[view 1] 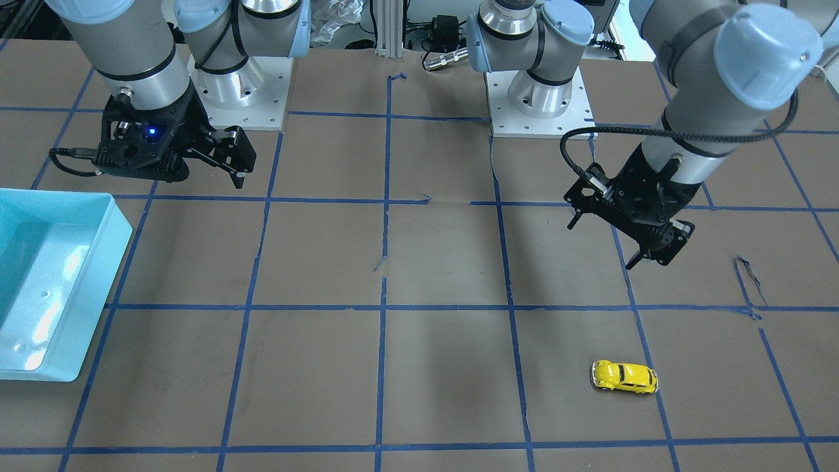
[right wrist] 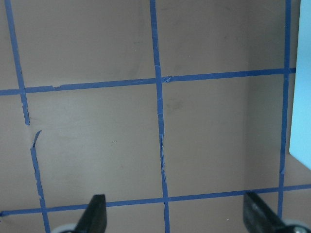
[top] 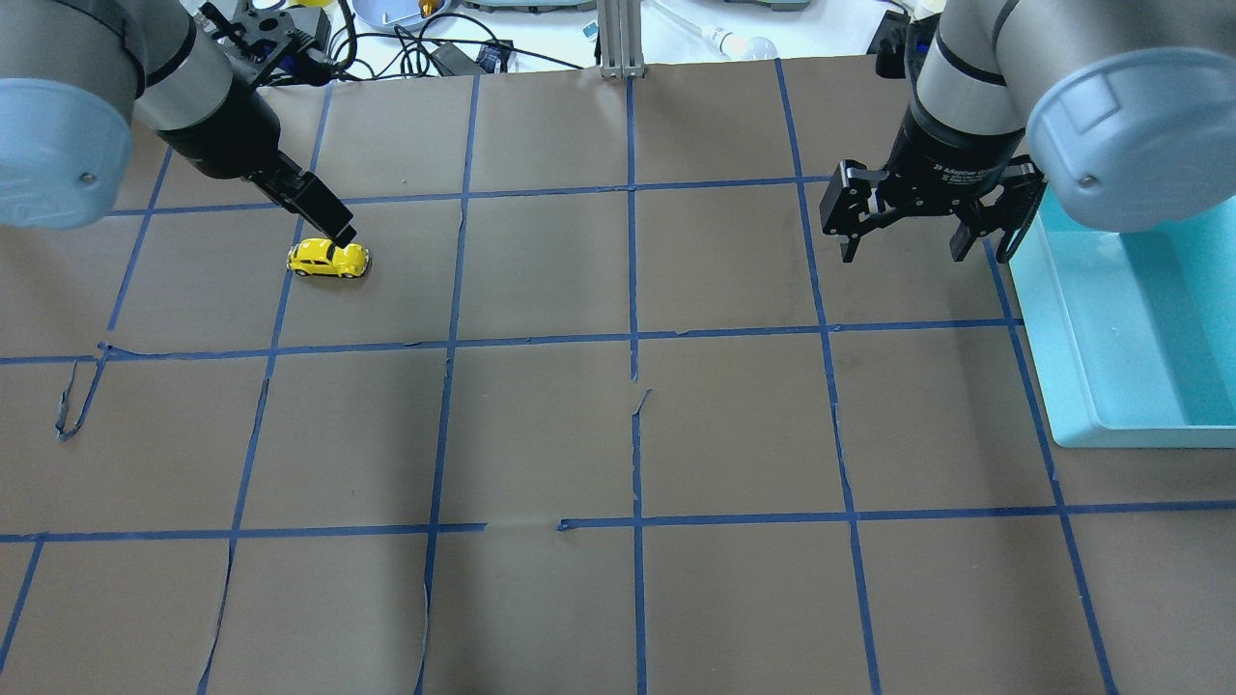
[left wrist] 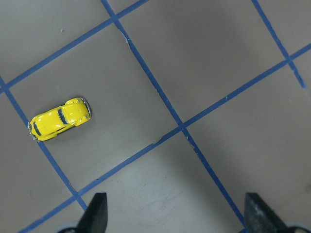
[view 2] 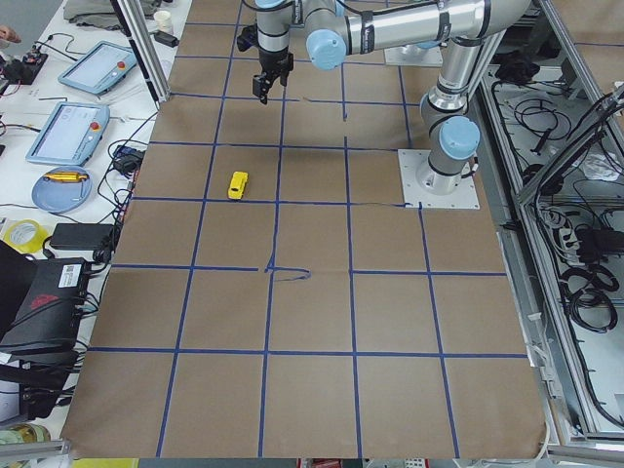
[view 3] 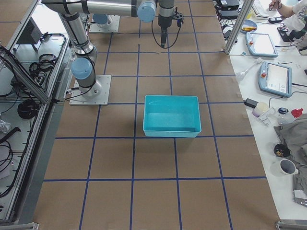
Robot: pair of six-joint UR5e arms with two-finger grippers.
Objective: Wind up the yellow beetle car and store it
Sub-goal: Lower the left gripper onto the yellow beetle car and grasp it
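The yellow beetle car (top: pixel 328 259) stands on its wheels on the brown table, also in the front view (view 1: pixel 624 377), the left side view (view 2: pixel 238 184) and the left wrist view (left wrist: pixel 60 119). My left gripper (top: pixel 333 224) hangs open and empty well above the table, on the robot's side of the car (view 1: pixel 647 257). In its wrist view the fingertips (left wrist: pixel 97 213) are far apart, and the car lies ahead of them, to the left. My right gripper (top: pixel 922 232) is open and empty, hovering beside the teal bin (top: pixel 1072 386); its fingertips (right wrist: pixel 95 213) frame bare table.
The teal bin is empty and sits at the table's right side (view 1: pixel 98 275), (view 3: pixel 171 132); its edge shows in the right wrist view (right wrist: pixel 301 97). Blue tape lines (top: pixel 632 338) grid the brown paper, torn and lifted in places. Cables and tools lie beyond the far edge.
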